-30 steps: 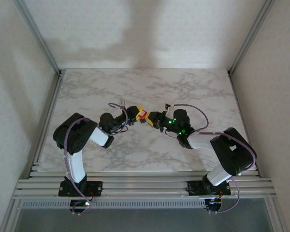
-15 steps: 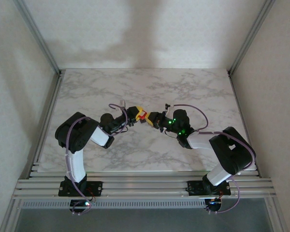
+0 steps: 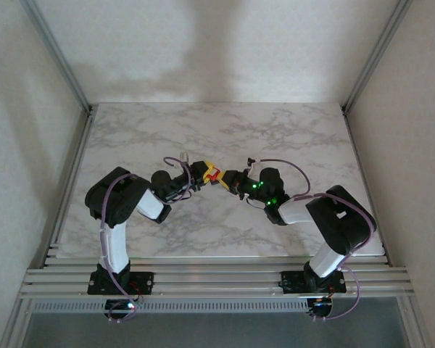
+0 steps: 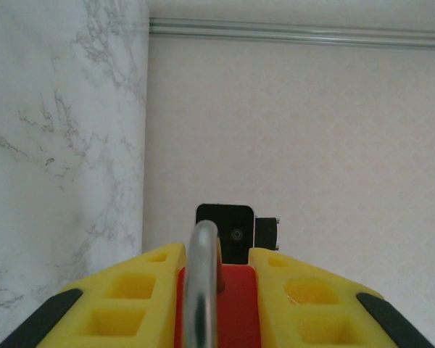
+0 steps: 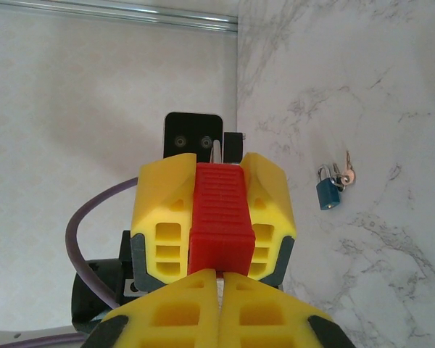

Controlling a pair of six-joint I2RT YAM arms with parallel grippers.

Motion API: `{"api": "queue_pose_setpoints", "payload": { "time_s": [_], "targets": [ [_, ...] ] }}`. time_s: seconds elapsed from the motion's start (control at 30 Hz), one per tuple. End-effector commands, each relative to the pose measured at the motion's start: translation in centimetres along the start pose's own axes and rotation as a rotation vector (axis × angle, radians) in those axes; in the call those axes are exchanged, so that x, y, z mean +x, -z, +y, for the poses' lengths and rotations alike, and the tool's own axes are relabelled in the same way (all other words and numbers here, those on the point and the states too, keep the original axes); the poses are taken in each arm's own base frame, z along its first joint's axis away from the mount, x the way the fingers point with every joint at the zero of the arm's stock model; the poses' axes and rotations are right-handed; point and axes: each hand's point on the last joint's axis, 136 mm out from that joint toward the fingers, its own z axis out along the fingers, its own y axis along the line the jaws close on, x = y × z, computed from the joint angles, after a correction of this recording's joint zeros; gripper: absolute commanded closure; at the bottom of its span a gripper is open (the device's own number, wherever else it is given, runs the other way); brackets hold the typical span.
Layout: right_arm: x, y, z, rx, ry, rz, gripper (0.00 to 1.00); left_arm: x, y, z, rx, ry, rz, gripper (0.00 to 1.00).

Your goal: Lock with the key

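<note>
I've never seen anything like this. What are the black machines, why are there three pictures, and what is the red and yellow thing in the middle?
These are two robot arms bolted at the near edge of a marble table. The wide picture looks down from above and behind them, with the left arm on the left and the right arm on the right. The other two pictures come from a small camera on each wrist, looking along that arm's own yellow fingers. The left gripper clamps a red padlock; its metal shackle appears in the left wrist picture. The right gripper is shut, its tips at the padlock's end. Whether anything is pinched between them I cannot tell. On the table lies a small blue padlock with keys beside it.
</note>
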Motion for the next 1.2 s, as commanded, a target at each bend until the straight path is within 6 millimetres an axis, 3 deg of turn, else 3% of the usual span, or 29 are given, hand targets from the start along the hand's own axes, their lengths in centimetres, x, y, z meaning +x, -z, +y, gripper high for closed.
{"api": "queue_pose_setpoints", "payload": {
  "time_s": [0.0, 0.37, 1.17],
  "targets": [
    [0.4, 0.0, 1.0, -0.054, 0.06, -0.004, 1.0, 0.7, 1.1, -6.2, 0.241, -0.133, 0.003, 1.0],
    [0.8, 0.5, 0.9, -0.062, 0.058, -0.008, 1.0, -0.5, 1.5, -6.0, 0.229, -0.119, -0.076, 1.0],
    [1.8, 1.2, 1.8, -0.097, 0.075, 0.024, 1.0, -1.2, 1.6, -7.6, 0.27, -0.102, -0.12, 1.0]
  ]
}}
